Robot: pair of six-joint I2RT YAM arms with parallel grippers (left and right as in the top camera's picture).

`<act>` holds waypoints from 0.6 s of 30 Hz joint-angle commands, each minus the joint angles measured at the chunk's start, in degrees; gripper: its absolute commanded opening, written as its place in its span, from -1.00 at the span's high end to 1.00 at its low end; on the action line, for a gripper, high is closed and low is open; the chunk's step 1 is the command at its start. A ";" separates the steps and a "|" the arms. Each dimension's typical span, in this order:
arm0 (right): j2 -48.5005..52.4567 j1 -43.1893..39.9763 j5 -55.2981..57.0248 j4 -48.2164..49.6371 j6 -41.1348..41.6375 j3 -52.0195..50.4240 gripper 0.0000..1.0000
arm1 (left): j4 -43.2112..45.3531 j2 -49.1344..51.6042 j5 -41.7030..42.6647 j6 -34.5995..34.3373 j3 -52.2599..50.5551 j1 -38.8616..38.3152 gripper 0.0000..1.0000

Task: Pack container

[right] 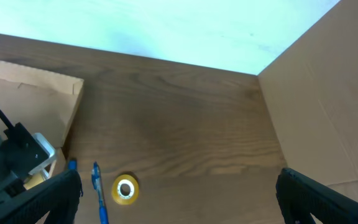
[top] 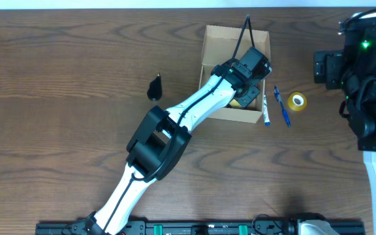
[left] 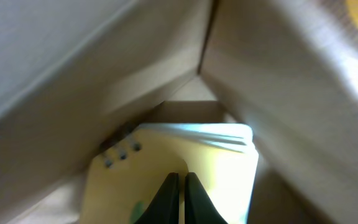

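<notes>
The tan cardboard container (top: 215,46) stands open at the table's back middle. My left gripper (top: 248,96) reaches down inside it. In the left wrist view its jaws (left: 180,185) are shut, tips over a pale yellow flat item (left: 222,174) on the container's floor, between the cardboard walls (left: 92,74). I cannot tell whether the tips touch the item. The yellow item shows in the overhead view (top: 236,102) too. My right gripper (right: 179,199) is wide open and empty, held above the table to the right of the container (right: 36,93).
A blue pen, a white marker with a blue cap and a yellow tape roll (top: 297,100) (right: 126,188) lie right of the container. A black object (top: 156,87) lies left of it. A cardboard panel (right: 328,93) stands at the right. The right arm (top: 367,78) is at the table's right edge.
</notes>
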 commanded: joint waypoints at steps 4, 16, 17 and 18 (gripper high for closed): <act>0.26 -0.13 -1.03 0.11 -0.59 1.11 -0.99 | -4.24 -7.02 -8.41 -0.24 2.34 0.57 0.77; 0.26 -0.13 -3.82 4.00 2.27 1.11 -0.98 | -19.89 -10.27 -8.39 -4.57 2.36 3.61 0.78; 0.26 -0.13 -5.11 3.98 2.51 1.11 -0.98 | -20.28 -10.36 -8.39 -4.59 2.36 3.54 0.77; 0.26 -0.13 -5.55 3.96 2.91 1.11 -0.99 | -20.72 -10.51 -8.39 -4.61 2.36 3.52 0.78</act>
